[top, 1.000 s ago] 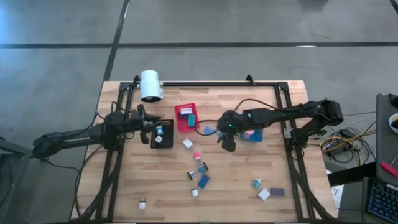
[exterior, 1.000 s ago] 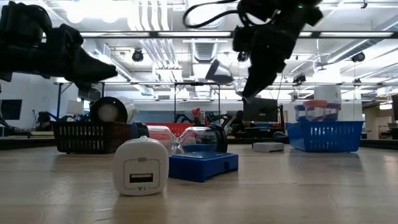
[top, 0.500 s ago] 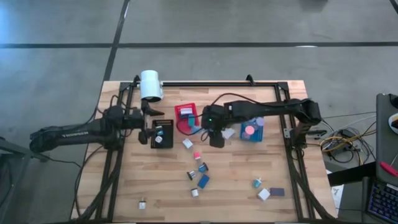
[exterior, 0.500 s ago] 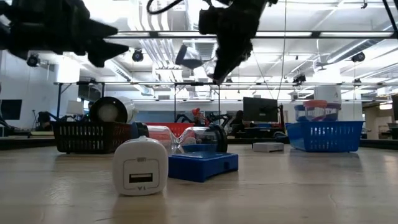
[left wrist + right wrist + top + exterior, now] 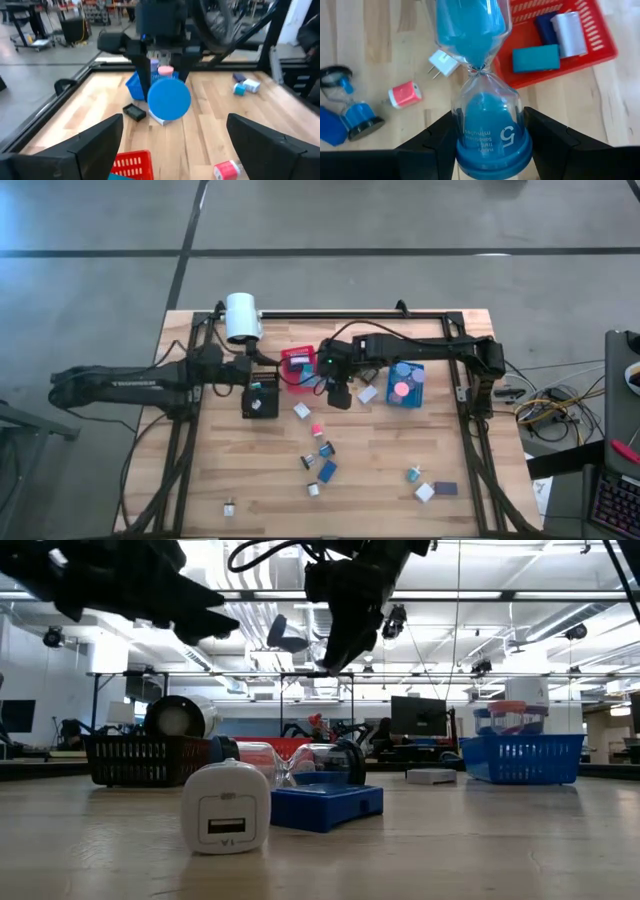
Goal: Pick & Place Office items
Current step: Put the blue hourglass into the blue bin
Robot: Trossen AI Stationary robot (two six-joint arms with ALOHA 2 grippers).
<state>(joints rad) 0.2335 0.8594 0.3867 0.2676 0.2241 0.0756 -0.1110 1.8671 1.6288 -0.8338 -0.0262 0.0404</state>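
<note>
My right gripper (image 5: 338, 394) is shut on a blue sand timer (image 5: 477, 60), high above the table next to the red bin (image 5: 298, 368). The left wrist view shows the timer's round blue free end (image 5: 169, 100) below the right gripper. My left gripper (image 5: 250, 372) hovers open and holds nothing, above the far edge of the black bin (image 5: 261, 401). Several small office items (image 5: 318, 450) lie loose on the wood, among them a white charger (image 5: 227, 807) and a blue block (image 5: 327, 807). My right gripper pinches the timer's glass bulb just above its blue end cap (image 5: 492, 150), one finger (image 5: 437, 135) on either side. The fingers slant down from the table's right and lie across the timer. The timer sticks out sideways from the fingers, toward the table's left, lifted clear of the table.
A big white cylinder (image 5: 241, 317) lies at the far left. The blue bin (image 5: 405, 385) holds a pink round piece. The red bin holds a teal block (image 5: 536, 58) and two more pieces. More small items (image 5: 428, 485) lie near right, one (image 5: 228, 505) near left.
My right gripper has carried the timer up and toward the table's left, from in front of the blue bin to beside the red bin. My left gripper has opened, risen from over the black bin and moved slightly toward the table's middle.
</note>
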